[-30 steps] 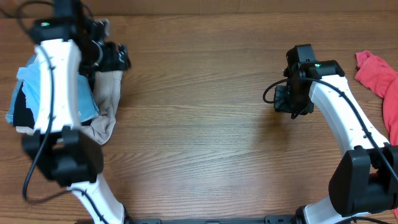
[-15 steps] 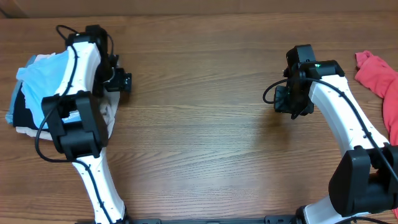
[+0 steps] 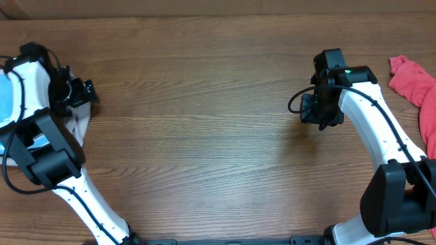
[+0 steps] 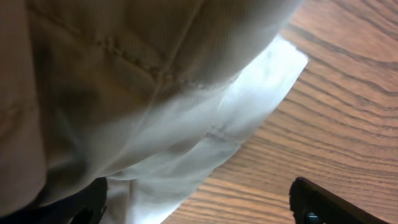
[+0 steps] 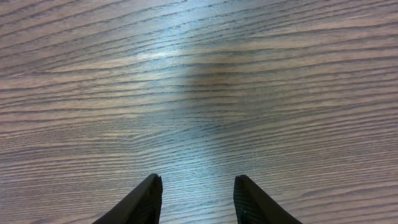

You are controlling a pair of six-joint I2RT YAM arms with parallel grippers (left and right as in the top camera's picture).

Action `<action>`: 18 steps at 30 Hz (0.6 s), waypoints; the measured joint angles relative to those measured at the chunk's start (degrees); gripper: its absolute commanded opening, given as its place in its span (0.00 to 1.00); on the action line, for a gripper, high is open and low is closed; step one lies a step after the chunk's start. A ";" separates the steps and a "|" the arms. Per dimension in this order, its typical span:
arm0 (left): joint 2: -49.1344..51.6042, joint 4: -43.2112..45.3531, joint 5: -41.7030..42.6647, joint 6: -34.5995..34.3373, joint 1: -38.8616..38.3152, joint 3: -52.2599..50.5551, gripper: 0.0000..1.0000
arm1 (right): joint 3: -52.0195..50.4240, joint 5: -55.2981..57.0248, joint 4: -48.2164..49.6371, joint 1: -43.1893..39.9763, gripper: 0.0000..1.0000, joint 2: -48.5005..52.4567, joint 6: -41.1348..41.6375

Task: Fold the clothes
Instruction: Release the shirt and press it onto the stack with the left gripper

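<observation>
The sky-blue T-shirt (image 3: 5, 99) shows only as a sliver at the table's far left edge, mostly out of view. My left gripper (image 3: 84, 92) is beside it, over a beige garment (image 3: 80, 126). In the left wrist view the left gripper (image 4: 205, 206) is open, with beige cloth (image 4: 93, 74) and a white cloth edge (image 4: 242, 112) hanging in front and touching the left finger. My right gripper (image 3: 320, 112) hovers over bare wood at the right. In the right wrist view it (image 5: 198, 199) is open and empty.
A coral-red garment (image 3: 417, 88) lies at the far right edge. The wooden table (image 3: 204, 136) stretches between the two arms. The left arm's base stands at the front left, the right arm's base at the front right.
My left arm has swung left, and the stack of blue, black and beige clothes has gone with it to the table's left edge, mostly out of view. The right arm has not moved.
</observation>
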 measured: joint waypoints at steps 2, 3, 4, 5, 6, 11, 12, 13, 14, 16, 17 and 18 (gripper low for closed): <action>0.00 -0.33 1.11 -0.13 0.44 0.00 1.00 | 0.00 0.00 0.09 0.00 0.41 0.00 0.00; 0.00 -0.42 1.55 -0.15 0.37 0.00 1.00 | 0.00 -0.02 0.17 0.00 0.41 0.00 -0.02; 0.00 -0.44 1.99 -0.15 0.17 0.00 1.00 | 0.00 -0.02 0.44 0.00 0.41 0.00 -0.02; 0.00 -0.42 2.40 -0.13 -0.35 0.00 1.00 | 0.00 0.00 0.81 0.00 0.41 0.00 -0.02; -0.04 -0.39 2.58 -0.13 -0.72 0.00 1.00 | 0.00 -0.02 1.03 0.00 0.42 0.00 -0.02; -2.99 -0.22 3.23 0.57 -5.40 -0.02 1.00 | 0.00 -0.04 2.58 0.02 0.64 0.00 0.24; -4.13 -0.28 3.26 0.87 -6.54 -0.02 1.00 | 0.00 -0.04 2.89 0.00 0.69 0.00 -0.09; -6.23 -0.37 3.43 1.27 -8.39 -0.02 1.00 | 0.00 -0.26 3.78 0.00 0.73 0.00 0.09; -7.69 -0.46 3.45 1.44 -9.55 -0.02 1.00 | 0.00 -0.35 4.26 0.00 0.77 0.00 -0.22; -12.28 -0.44 3.39 1.75 -13.05 -0.02 1.00 | 0.00 -1.53 7.26 0.00 0.93 0.00 -0.35; -13.92 -0.37 3.37 1.77 -14.40 -0.02 1.00 | 0.00 -2.14 8.72 0.00 1.00 0.00 -0.35; -15.82 -0.22 3.34 1.77 -15.93 -0.02 1.00 | -0.02 -3.06 10.64 0.00 1.00 0.00 -0.35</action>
